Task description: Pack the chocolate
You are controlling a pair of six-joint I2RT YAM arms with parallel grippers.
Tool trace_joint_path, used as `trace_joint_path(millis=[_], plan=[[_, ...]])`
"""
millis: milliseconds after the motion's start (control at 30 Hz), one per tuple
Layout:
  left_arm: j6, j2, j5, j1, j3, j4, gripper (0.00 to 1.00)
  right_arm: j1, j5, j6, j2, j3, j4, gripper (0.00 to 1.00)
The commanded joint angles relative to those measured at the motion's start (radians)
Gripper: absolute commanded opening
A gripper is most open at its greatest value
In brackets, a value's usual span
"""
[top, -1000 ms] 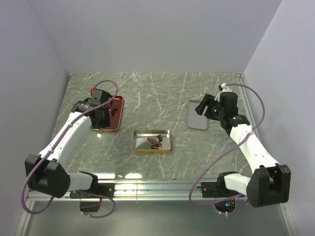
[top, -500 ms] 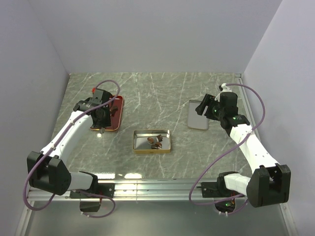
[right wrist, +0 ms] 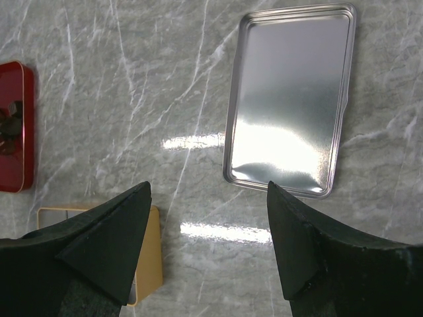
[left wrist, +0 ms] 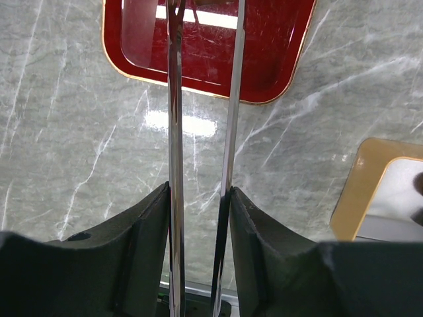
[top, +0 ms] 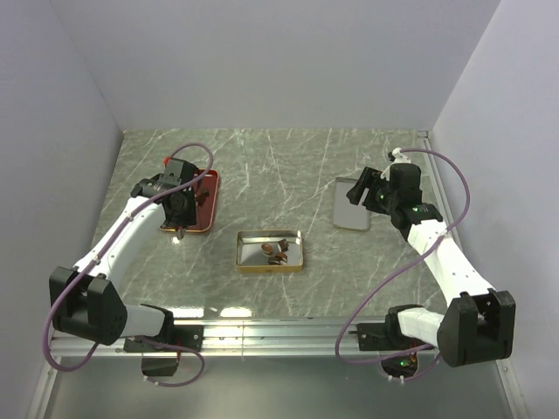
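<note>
Several chocolate lumps (top: pixel 274 252) lie in the gold tin (top: pixel 243 251) at the table's middle. More dark lumps (right wrist: pixel 9 123) sit in the red tray (top: pixel 210 209) at the left. My left gripper (top: pixel 181 209) hangs over the tray's near end, shut on metal tongs (left wrist: pixel 176 132). The tongs' two blades reach out over the red tray (left wrist: pixel 271 59), and their tips are cut off by the frame's top edge. My right gripper (top: pixel 362 188) stands wide open above the table beside a silver lid (top: pixel 352 204), and in its wrist view the right gripper (right wrist: pixel 208 188) holds nothing.
Grey walls close in the marble table at the left, back and right. The gold tin (left wrist: pixel 360 191) shows at the right edge of the left wrist view. The arms' base rail (top: pixel 279 333) runs along the near edge.
The left arm's elbow has shifted slightly, and its gripper has stayed in place over the red tray with the tongs. The right arm has not moved.
</note>
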Motion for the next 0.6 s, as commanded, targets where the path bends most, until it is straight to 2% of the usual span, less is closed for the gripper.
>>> trace_joint_path(millis=[0, 400, 567], plan=[[0.009, 0.002, -0.016, 0.006, -0.009, 0.014, 0.45, 0.008, 0.005, -0.003, 0.004, 0.014, 0.017, 0.78], [0.016, 0.036, -0.013, 0.007, 0.005, 0.017, 0.43, 0.007, 0.001, -0.003, 0.021, 0.020, 0.020, 0.78], [0.035, 0.040, -0.011, 0.007, 0.017, 0.003, 0.37, 0.007, 0.005, -0.004, 0.019, 0.018, 0.020, 0.78]])
